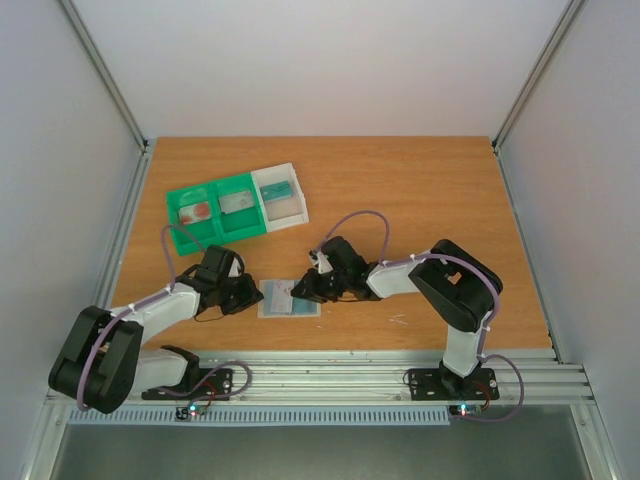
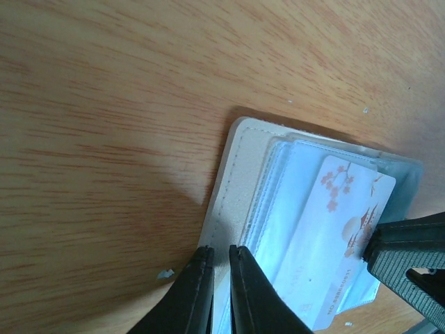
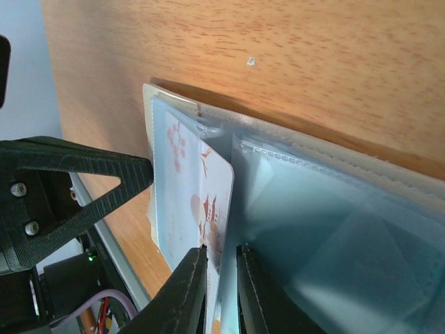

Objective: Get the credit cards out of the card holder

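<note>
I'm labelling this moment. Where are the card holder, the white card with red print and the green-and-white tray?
card holder [image 2: 233,188], left wrist view, pale stitched cover.
white card with red print [image 2: 342,233], left wrist view, printed face.
green-and-white tray [image 1: 218,206], top external view, green divider wall.

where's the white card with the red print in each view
Top external: the white card is a small pale patch at centre, in the card holder.
Left wrist: lower right, sticking out of a clear pocket.
Right wrist: centre left, seen edge-on, its lower edge between the right gripper jaws.
Shared landmark: the card holder on the wooden table.
</note>
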